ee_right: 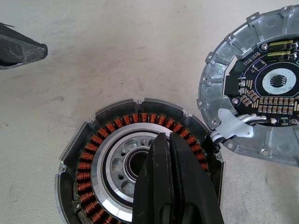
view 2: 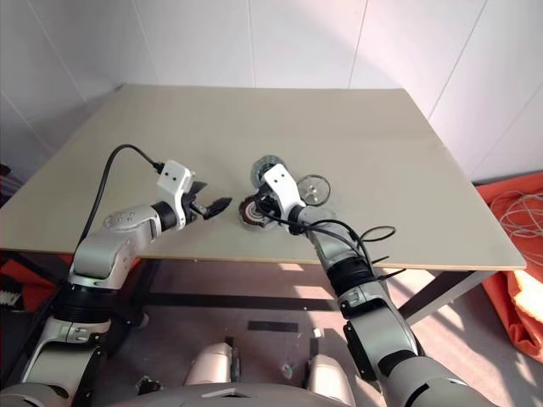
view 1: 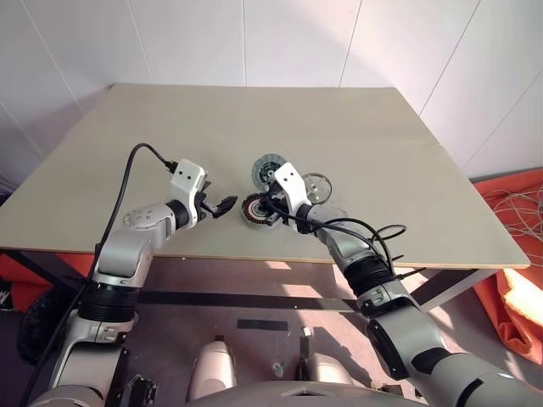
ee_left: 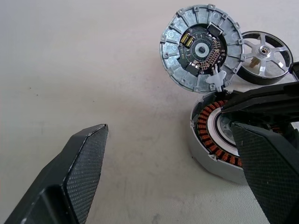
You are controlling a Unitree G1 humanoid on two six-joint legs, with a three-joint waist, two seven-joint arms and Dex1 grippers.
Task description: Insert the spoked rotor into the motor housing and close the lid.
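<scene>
Motor housing (ee_right: 140,163), its ring of copper windings open to view, sits near the front edge of the pale table (view 1: 356,136). We see the right tool (ee_right: 169,140) with its two black fingers pressed together, empty, their tips over the housing's pale middle. Touching the housing, the lid (ee_left: 202,47) lies with its circuit side up. The spoked rotor (ee_left: 264,56) rests just beside the lid. Our left tool (view 1: 222,205) hovers nearby, fingers spread apart, holding nothing.

A pale wooden table (view 1: 170,153) stands against white wall panels (view 1: 280,38), orange cloth (view 1: 517,288) on the floor beside it.
</scene>
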